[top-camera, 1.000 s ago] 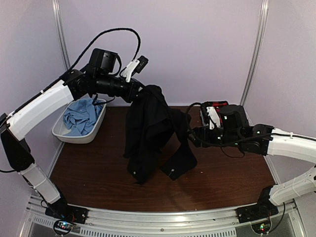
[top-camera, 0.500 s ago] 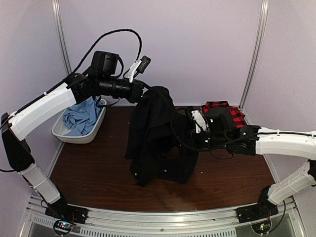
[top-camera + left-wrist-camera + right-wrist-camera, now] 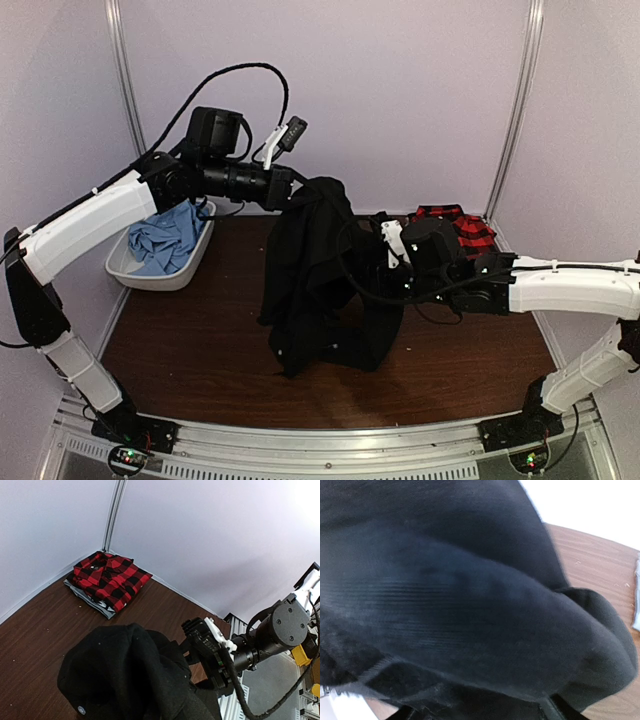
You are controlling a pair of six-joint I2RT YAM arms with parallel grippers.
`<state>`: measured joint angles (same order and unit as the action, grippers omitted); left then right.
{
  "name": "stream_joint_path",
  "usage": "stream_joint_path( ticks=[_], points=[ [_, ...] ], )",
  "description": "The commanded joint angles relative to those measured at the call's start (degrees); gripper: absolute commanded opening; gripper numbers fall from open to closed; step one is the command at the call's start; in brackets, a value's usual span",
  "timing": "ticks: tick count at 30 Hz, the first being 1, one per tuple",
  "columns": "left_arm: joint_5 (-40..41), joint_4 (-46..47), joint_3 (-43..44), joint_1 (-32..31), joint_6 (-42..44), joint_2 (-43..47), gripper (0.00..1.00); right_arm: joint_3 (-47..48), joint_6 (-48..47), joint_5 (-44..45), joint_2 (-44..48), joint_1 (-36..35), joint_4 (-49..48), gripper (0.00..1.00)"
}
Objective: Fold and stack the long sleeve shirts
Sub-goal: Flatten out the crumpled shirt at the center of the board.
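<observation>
A black long sleeve shirt (image 3: pixel 310 270) hangs in the air over the middle of the table, its hem brushing the wood. My left gripper (image 3: pixel 302 191) is shut on its top edge; in the left wrist view the black cloth (image 3: pixel 125 675) hides the fingers. My right gripper (image 3: pixel 374 268) is pushed into the shirt's right side. Black fabric (image 3: pixel 470 605) fills the right wrist view, but the tips of its open jaws show at the bottom edge. A folded red-and-black plaid shirt (image 3: pixel 468 228) (image 3: pixel 110 577) lies in the back right corner. A light blue shirt (image 3: pixel 165 235) lies crumpled in a bin.
The white bin (image 3: pixel 150 277) stands at the table's left edge. A folded grey cloth (image 3: pixel 97 606) lies under the plaid shirt. Pale walls close in the back and both sides. The right arm (image 3: pixel 215 650) reaches across the table's right half.
My right gripper has travelled left into the hanging black shirt, uncovering the plaid shirt behind it. The left gripper has shifted the shirt's top slightly right.
</observation>
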<state>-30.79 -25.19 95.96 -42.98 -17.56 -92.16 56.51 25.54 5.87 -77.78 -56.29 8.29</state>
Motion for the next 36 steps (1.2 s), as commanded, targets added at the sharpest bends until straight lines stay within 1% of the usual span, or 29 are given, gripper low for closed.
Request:
stream_joint_path(
  ticks=[1,6,8,10,14,16,20,21,22,23,25,27,28,29,34,36],
  points=[
    [-2.4,5.6,-0.3,-0.4,-0.5,1.4,0.00,2.4,-0.5,9.3,-1.3,-0.4,3.2,0.57],
    [1.5,4.8,-1.6,-0.4,1.2,1.2,0.00,3.4,-0.1,13.9,0.1,-0.5,7.4,0.33],
    [3.8,4.0,-2.3,-0.4,2.8,0.7,0.02,3.9,0.1,16.9,1.4,-0.4,10.9,0.18],
    [5.6,3.7,-2.9,-0.4,3.9,-0.4,0.03,4.4,1.2,20.4,2.9,-0.3,15.3,0.01],
    [5.5,4.0,-3.5,-0.4,5.8,-4.1,0.04,5.0,3.5,25.1,6.1,0.9,23.3,0.00],
    [4.0,4.8,-3.7,-0.4,6.5,-6.3,0.06,5.3,4.3,26.6,7.9,2.1,26.6,0.00],
    [1.3,6.3,-4.4,-0.4,7.7,-10.0,0.21,6.1,4.4,27.5,11.5,5.7,31.9,0.00],
    [0.8,7.0,-5.2,-0.4,7.8,-10.5,0.28,6.1,4.1,27.5,12.5,6.7,32.6,0.00],
    [0.5,7.8,-6.1,-0.4,8.0,-10.6,0.38,6.3,3.8,27.4,13.4,7.7,33.2,0.00],
    [0.1,8.6,-7.2,-0.4,8.0,-10.5,0.51,6.5,3.5,27.3,14.2,8.5,33.7,0.00],
    [-1.0,10.5,-9.8,-0.4,8.3,-10.0,0.71,6.9,2.5,26.8,15.6,9.6,34.1,0.00],
    [-1.9,12.1,-12.5,-0.5,8.9,-9.5,0.84,7.3,1.2,25.7,16.8,10.4,34.1,0.00],
    [-2.0,12.7,-13.5,-0.7,9.3,-9.5,0.93,7.5,0.9,25.2,17.0,10.6,34.1,0.00],
    [-2.0,13.0,-14.2,-1.0,9.9,-9.5,0.97,7.6,0.7,24.8,17.1,10.9,34.0,0.00],
    [-2.3,13.0,-16.0,-2.6,12.9,-9.6,0.97,8.1,0.2,24.2,17.0,12.1,34.8,0.00],
    [-1.1,11.7,-16.6,-3.9,14.2,-9.7,0.96,8.6,0.2,24.1,17.1,12.7,35.3,0.00]
  ],
)
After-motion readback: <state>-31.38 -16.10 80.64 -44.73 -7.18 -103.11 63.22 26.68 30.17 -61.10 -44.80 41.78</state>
